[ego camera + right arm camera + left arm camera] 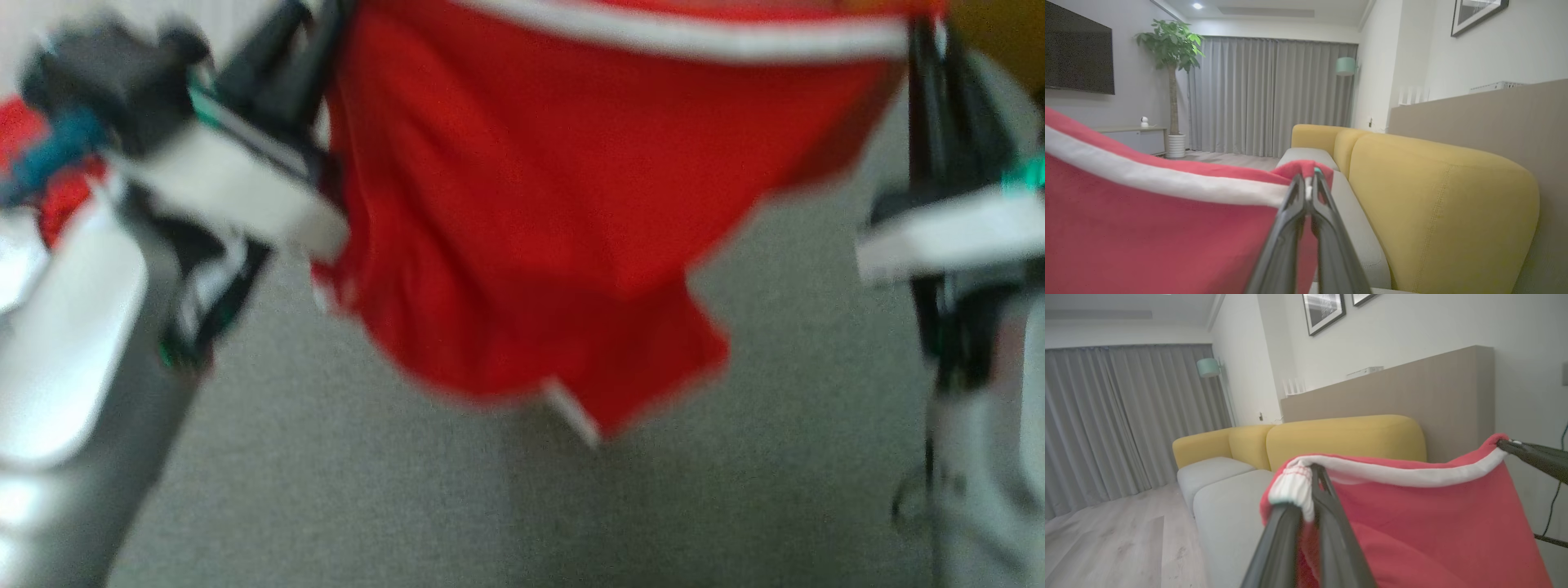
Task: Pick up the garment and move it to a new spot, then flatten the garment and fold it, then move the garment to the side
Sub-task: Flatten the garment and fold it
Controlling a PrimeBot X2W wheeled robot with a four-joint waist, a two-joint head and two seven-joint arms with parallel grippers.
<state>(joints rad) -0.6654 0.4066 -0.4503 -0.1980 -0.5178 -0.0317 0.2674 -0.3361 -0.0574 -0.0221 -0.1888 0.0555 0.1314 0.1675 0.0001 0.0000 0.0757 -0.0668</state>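
While the left gripper and the right gripper each clamp an end of its white band, the red garment hangs spread between them over the grey surface. Either thin pinch could slip, dropping one end; farther off, a swing might snag the yellow sofa back.

The left hand, two long dark fingers on a pale grey forearm, is raised at the robot's left. Its fingers are pinched tight on the white-banded rim of the red garment. The right hand is lifted about level with it, clamped on the rim's other end, well apart.
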